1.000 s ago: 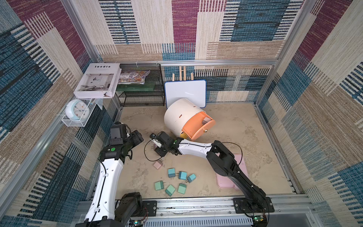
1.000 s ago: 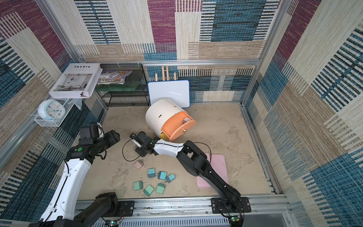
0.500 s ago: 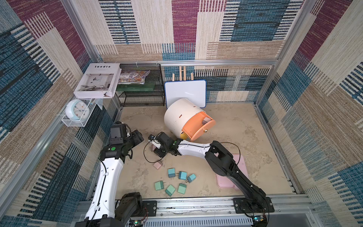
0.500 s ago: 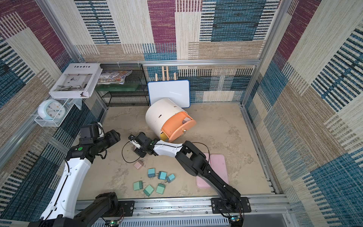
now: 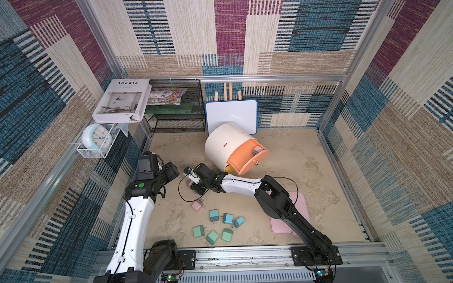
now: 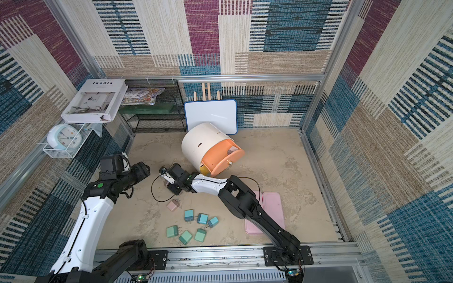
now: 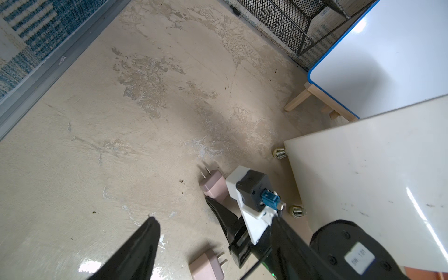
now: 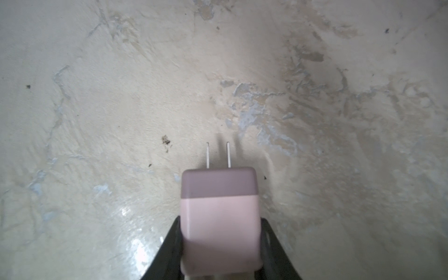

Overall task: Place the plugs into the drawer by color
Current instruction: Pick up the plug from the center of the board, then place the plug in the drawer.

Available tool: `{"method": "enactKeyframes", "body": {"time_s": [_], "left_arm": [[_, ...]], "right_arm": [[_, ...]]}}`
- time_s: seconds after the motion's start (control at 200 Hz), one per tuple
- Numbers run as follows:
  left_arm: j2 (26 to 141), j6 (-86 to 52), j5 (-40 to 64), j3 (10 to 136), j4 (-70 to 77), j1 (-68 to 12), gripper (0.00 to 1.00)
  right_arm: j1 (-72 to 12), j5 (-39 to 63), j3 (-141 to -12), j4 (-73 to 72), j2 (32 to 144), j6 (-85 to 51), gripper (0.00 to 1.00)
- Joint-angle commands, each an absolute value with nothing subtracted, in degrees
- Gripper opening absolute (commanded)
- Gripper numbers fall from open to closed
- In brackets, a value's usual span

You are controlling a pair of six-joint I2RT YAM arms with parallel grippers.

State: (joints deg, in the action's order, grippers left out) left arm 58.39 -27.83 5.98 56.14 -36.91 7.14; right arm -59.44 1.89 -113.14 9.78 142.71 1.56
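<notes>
My right gripper (image 8: 219,232) is shut on a dusty pink plug (image 8: 219,213) low over the floor, prongs pointing away from me; a top view shows the plug (image 5: 189,182) in front-left of the drawer (image 5: 225,144). The drawer's salmon top drawer (image 5: 247,161) stands pulled out with a pink plug (image 5: 256,150) inside. Another pink plug (image 5: 196,205) lies on the floor. Near the front lie three blue plugs (image 5: 228,218) and three green plugs (image 5: 212,237). My left gripper (image 5: 175,171) hovers open and empty, left of the right gripper (image 5: 191,181).
Two flat pink trays (image 5: 297,203) lie at the front right, partly under the right arm. A whiteboard (image 5: 231,115) leans behind the cabinet and a black mesh shelf (image 5: 176,107) stands at the back left. A black cable loop (image 5: 182,196) hangs by the right wrist.
My right gripper's jaws have closed on the pink plug after reaching a little farther left. The left arm has barely moved.
</notes>
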Motion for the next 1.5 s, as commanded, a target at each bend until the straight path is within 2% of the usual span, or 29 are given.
{"method": "enactKeyframes", "body": {"time_s": [0.0,0.135,0.331,0.611,0.766,0.851,0.997,1.112,1.492], "left_arm": [[57.7,-27.0,5.0,56.7,-36.7,7.3,0.75],[55.7,-27.6,4.9,57.3,-37.3,7.2,0.75],[53.1,-27.7,5.2,59.4,-39.4,7.2,0.75],[49.8,-27.7,5.1,65.0,-42.1,7.1,0.75],[52.5,-29.4,11.7,67.9,-39.8,6.3,0.75],[56.4,-30.1,11.9,69.7,-38.2,2.3,0.75],[64.8,-29.2,6.5,74.6,-37.2,-9.0,0.76],[71.7,-28.6,5.9,79.4,-36.8,-14.3,0.76],[86.4,-29.9,10.3,87.0,-35.1,-17.6,0.76]], "right_arm": [[-59.6,4.1,-114.7,11.8,139.4,-0.5,0.25],[-59.9,4.1,-114.9,14.1,134.9,-3.9,0.2],[-60.5,0.8,-110.7,16.9,127.0,-8.2,0.18],[-61.0,-10.6,-102.0,27.1,109.8,-16.9,0.16],[-59.8,-18.7,-98.1,32.3,99.0,-17.1,0.16],[-57.3,-20.0,-100.1,38.3,96.0,-17.1,0.16],[-52.9,-18.0,-104.8,48.5,95.1,-16.4,0.17],[-50.4,-15.8,-109.3,56.3,97.3,-15.8,0.17],[-47.4,-13.7,-120.0,65.4,106.5,-14.1,0.16]]}}
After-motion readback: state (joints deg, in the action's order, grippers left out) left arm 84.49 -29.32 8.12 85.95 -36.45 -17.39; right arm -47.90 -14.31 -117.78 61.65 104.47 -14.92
